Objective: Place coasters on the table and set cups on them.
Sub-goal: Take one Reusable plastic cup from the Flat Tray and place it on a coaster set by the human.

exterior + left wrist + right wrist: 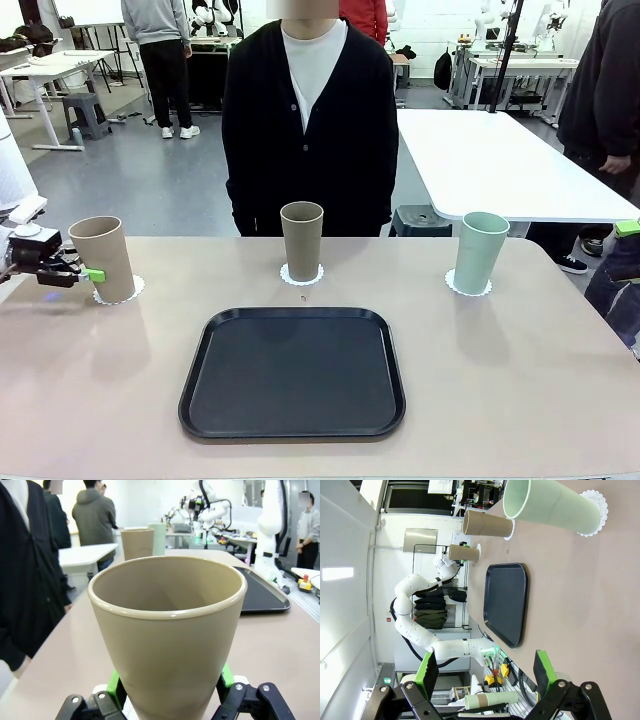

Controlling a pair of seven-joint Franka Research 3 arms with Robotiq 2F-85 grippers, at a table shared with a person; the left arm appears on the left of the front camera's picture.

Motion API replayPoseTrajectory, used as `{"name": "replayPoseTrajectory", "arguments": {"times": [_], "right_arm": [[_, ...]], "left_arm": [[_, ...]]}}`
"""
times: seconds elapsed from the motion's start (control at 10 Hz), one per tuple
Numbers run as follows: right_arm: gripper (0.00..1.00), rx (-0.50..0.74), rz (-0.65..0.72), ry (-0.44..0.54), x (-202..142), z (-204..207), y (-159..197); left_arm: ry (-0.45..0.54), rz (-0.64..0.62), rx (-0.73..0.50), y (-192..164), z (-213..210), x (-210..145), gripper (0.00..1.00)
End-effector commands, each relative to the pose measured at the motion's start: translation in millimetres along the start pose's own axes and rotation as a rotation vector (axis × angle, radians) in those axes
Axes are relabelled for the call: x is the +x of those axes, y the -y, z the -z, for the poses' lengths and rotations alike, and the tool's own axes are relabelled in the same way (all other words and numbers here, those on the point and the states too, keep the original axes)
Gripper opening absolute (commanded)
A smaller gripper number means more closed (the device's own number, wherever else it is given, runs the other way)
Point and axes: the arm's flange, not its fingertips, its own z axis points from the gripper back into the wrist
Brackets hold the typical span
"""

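Three cups are standing upright on the beige table [560, 400], each sitting on a white scalloped coaster. The left tan cup [104, 258] is resting on the left coaster [134, 288] near the table's left edge, and the left gripper [88, 272] is reaching in from the left side with its green pads around the cup's lower part; in the left wrist view the pads [114, 687] are sitting just beside or against both sides of the cup [167, 645], so it is looking clamped on the cup, though actual contact is hard to confirm. The middle tan cup [301, 241] is standing on the middle coaster [301, 275] at the far edge, right in front of the person in a dark cardigan [305, 120]. The mint green cup [478, 252] is sitting on the right coaster [468, 288] to the right. A black tray [292, 372] is lying in the table's middle, nearer the robot, apart from all the cups. The right gripper [486, 672] is hanging well away from the green cup [547, 507], fingers spread wide with nothing between them. A bit of the right arm [622, 262] is showing at the right edge of the front view.
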Motion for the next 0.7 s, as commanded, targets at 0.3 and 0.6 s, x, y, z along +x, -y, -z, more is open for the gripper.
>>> {"name": "replayPoseTrajectory", "arguments": {"times": [0.3, 0.6], "right_arm": [[1.0, -0.005, -0.003, -0.007, -1.0, -0.1, -0.8], [1.0, -0.005, -0.003, -0.007, -1.0, -0.1, -0.8]], "left_arm": [[-0.017, 0.057, -0.039, -3.7, -4.0, -2.7, 1.0], [-0.046, 0.055, -0.049, -3.0, -5.5, -4.2, 1.0]]}}
